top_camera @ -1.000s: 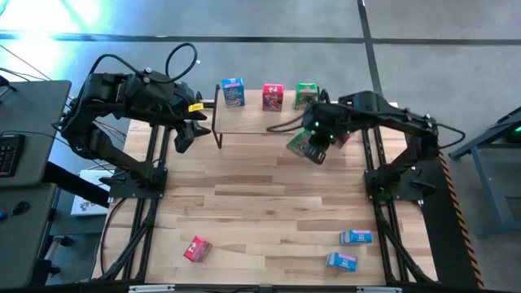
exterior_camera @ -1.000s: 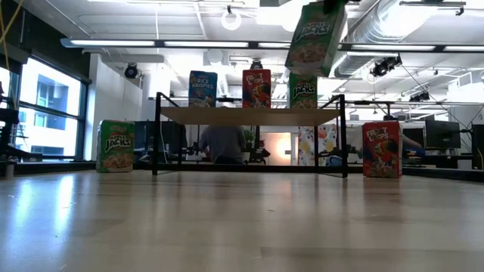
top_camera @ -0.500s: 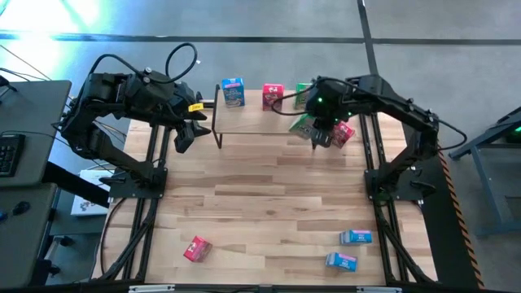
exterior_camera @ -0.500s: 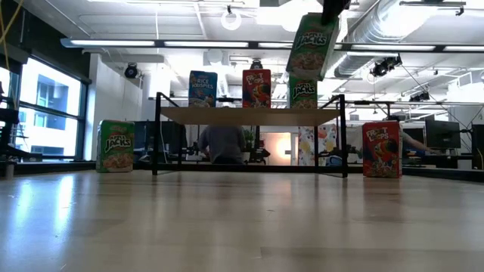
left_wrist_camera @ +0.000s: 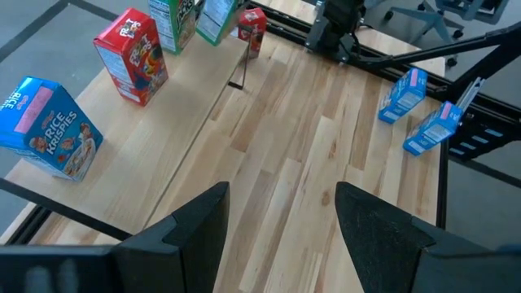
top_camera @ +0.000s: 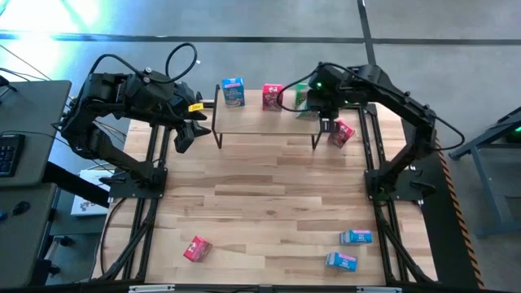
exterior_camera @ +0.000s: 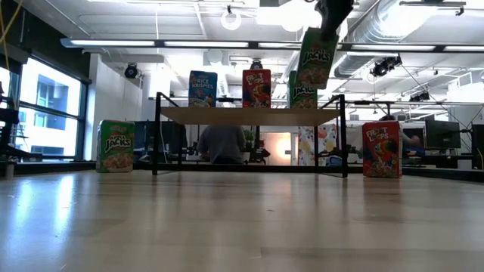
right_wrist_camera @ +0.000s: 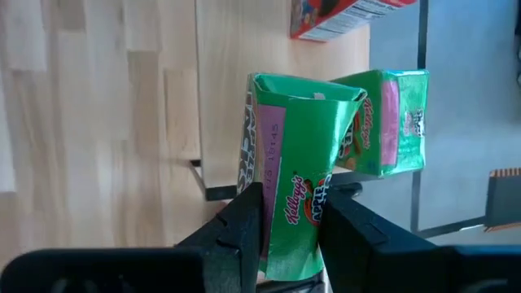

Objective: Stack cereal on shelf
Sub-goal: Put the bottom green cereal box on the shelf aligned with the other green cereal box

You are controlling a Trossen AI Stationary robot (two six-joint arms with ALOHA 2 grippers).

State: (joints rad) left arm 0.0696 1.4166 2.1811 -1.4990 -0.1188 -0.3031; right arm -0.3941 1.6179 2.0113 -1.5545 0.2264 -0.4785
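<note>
A: Entry. Right pincer (right_wrist_camera: 289, 232) pinches a green cereal box (right_wrist_camera: 281, 175), carried clear above the shelf (top_camera: 260, 122) at its right end, tilted, close over a second green box (exterior_camera: 299, 91) standing there.

B: Rest of the stock?

A: On the shelf: a blue box (top_camera: 234, 92), a red box (top_camera: 273, 97), then the green one. A red box (top_camera: 340, 133) stands on the bench just off the shelf's right end. Near the bench's front edge lie a red box (top_camera: 197, 248) toward the left corner and two blue boxes (top_camera: 356, 237) toward the right. A green box (exterior_camera: 115, 146) stands left of the shelf in the low view.

B: Left arm?

A: Waits at the bench's far-left corner; left pincer (left_wrist_camera: 281, 220) spread, empty.

B: Handling?

A: Judgement: thin card, light, mostly hollow; walls dent under a hard squeeze. The held box's end already looks a little creased. Glossy print may slip. Grip across the narrow sides, near mid-height, gently.
</note>
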